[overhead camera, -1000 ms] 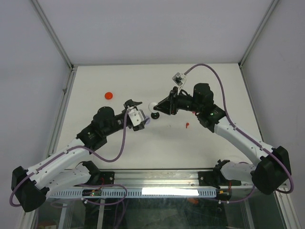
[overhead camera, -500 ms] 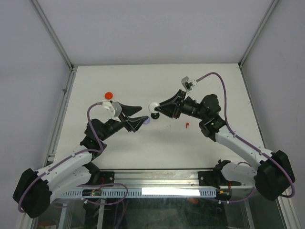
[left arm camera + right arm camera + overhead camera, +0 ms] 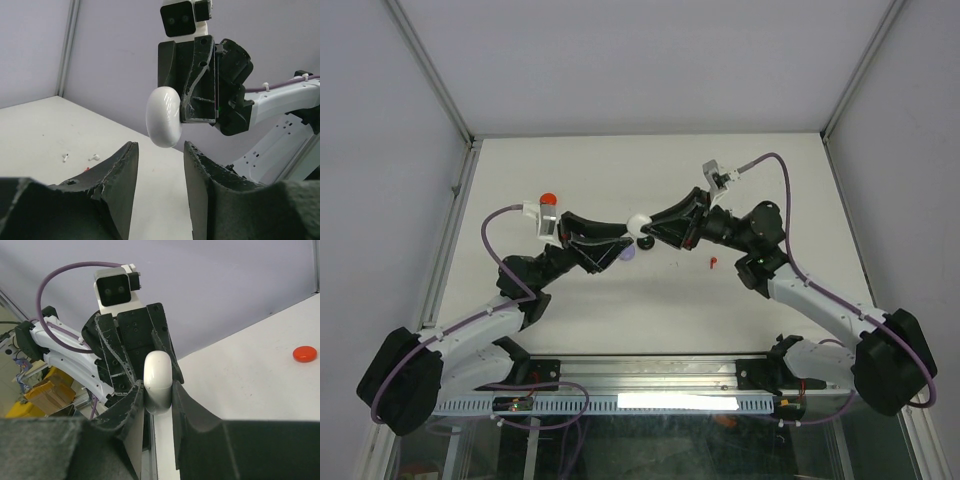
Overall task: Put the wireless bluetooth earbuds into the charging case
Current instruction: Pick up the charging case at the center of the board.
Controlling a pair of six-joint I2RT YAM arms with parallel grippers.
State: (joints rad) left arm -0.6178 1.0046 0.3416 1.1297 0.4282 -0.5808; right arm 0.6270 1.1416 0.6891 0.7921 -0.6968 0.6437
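**Right gripper holds the white case up to the left gripper's parted fingers**

The pale table [image 3: 520, 160] carries both arms. The left arm [image 3: 470, 330] and the right arm [image 3: 820, 295] reach inward, and their hands meet nose to nose above the middle of the table.

The right gripper [image 3: 157, 390] is clamped on the white charging case [image 3: 157, 372]. Its two dark fingers press the case's lower sides, and the rounded top stands clear above them.

The left gripper [image 3: 160, 146] points straight at that case. Its jaws stand narrowly apart with nothing between them. In the left wrist view the case's lower end hangs just at the fingertips [image 3: 131, 150], in line with the gap. Whether it touches either one cannot be told.

A round red disc [image 3: 548, 200] lies on the table behind the left gripper, beside that wrist's camera. A lavender disc [image 3: 627, 254] lies under the left gripper's fingers, partly hidden by them. A black disc [image 3: 646, 241] sits directly beneath the held case, where the two hands meet.

A red earbud [image 3: 712, 263] lies on the table on the near side of the right gripper, beside its wrist and apart from the case. Two white earbuds [image 3: 65, 157] lie farther off, seen past the left gripper's left finger, close to each other. None of these earbuds is in the case or in a hand.
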